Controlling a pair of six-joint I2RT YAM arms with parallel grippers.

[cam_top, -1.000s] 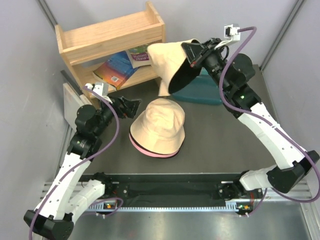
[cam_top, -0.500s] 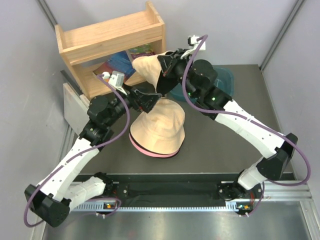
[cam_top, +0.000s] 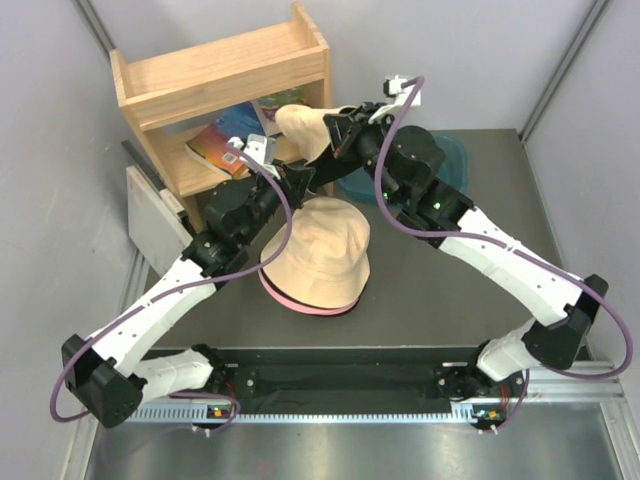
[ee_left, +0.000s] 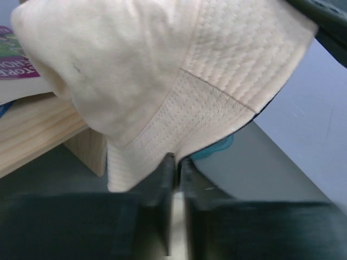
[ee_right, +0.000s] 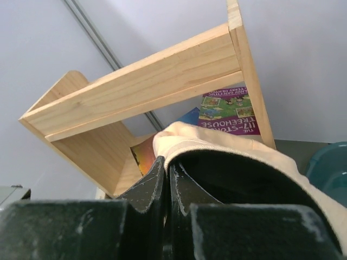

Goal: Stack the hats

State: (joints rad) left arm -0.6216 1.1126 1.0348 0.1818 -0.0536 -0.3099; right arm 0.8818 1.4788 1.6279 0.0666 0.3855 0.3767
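A beige hat point(cam_top: 303, 128) with a dark lining hangs in the air in front of the shelf, held by both arms. My right gripper point(cam_top: 340, 130) is shut on its brim; in the right wrist view the fingers point(ee_right: 167, 165) pinch the beige edge point(ee_right: 217, 135) beside the black inside. My left gripper point(cam_top: 298, 180) is shut on the lower brim, and in the left wrist view the hat point(ee_left: 135, 70) fills the top with the jaws point(ee_left: 177, 162) closed on its stitched rim. Below, on the table, another beige hat point(cam_top: 318, 250) sits on a pink hat point(cam_top: 295, 302).
A wooden shelf point(cam_top: 220, 70) with books point(cam_top: 215, 145) stands at the back left, close behind the held hat. A teal tub point(cam_top: 450, 160) lies at the back right, partly under the right arm. A grey board point(cam_top: 150, 215) leans at the left edge.
The right arm carried the beige hat left toward the shelf. The left arm rose and reached to the hat's lower brim, and its jaws went from open to shut on it.
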